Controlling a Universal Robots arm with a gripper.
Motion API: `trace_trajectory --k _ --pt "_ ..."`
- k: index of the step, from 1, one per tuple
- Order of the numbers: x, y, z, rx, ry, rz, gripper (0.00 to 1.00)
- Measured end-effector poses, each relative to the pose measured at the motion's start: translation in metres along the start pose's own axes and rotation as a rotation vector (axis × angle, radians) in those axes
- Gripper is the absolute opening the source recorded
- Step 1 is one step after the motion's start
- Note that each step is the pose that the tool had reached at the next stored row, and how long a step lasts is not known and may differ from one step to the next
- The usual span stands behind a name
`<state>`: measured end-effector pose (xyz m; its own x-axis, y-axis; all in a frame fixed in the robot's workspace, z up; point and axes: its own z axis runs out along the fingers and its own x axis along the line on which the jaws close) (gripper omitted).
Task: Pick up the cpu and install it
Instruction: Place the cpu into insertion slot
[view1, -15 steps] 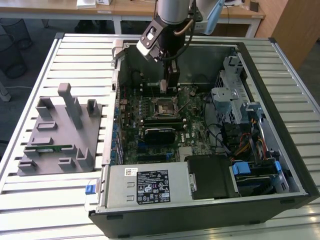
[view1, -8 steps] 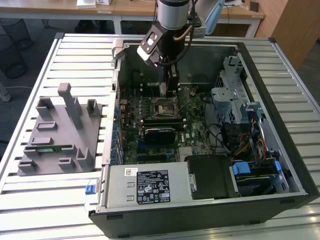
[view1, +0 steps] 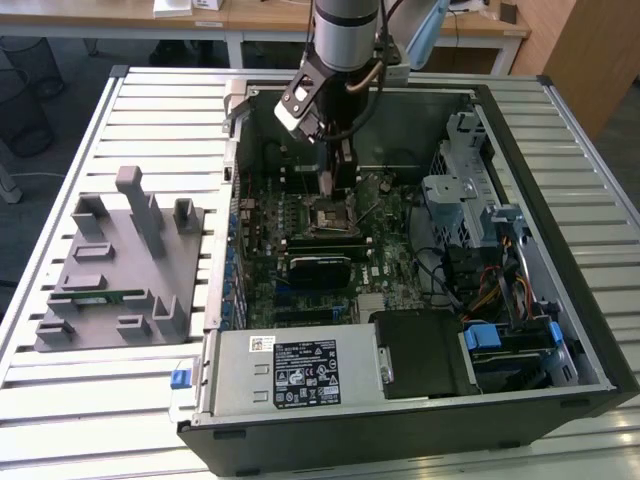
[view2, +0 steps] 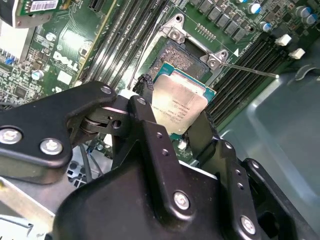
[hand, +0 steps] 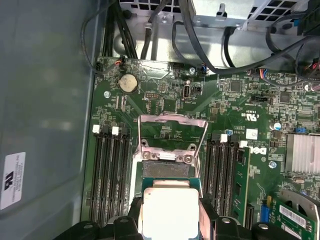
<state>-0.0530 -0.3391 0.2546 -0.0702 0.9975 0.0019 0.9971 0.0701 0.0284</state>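
Exterior view showed the one arm (view1: 345, 30) reaching steeply down into an open case (view1: 560, 330). The case lay flat on the slatted desk (view1: 150, 100), covering its middle and the side toward the exterior view's right. The hand (view1: 333, 190) hung low over the green board (view1: 255, 290), just above the socket (view1: 330, 215).

In both wrist views its two black fingers (view2: 150, 130) were closed on the cpu (view2: 177, 105) (hand: 170, 212), pinching it by two opposite edges. The cpu was a flat square with a pale silvery lid, faint print on top and a thin green rim. It sat directly over the socket and looked tilted in the second wrist view, one corner lowest. Whether it touched the socket could not be told. The socket's metal frame (hand: 172, 127) stood swung open beyond it.

There was one cpu, one socket and one frame. Two banks of dark slots (hand: 110, 175) flanked the socket, one on each side, and one coin cell (hand: 127, 82) lay past the frame. One grey fixture (view1: 120, 270) stood near the desk's edge at the exterior view's left, well apart from the case, with one green memory stick (view1: 100, 295) on it.
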Motion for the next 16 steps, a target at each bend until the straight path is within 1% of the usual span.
trace_trajectory --k 11,16 --pt "-0.0009 -0.0002 0.015 0.0 -0.0002 0.008 0.53" --pt "-0.004 -0.0006 0.0197 0.0001 -0.0003 0.008 0.53"
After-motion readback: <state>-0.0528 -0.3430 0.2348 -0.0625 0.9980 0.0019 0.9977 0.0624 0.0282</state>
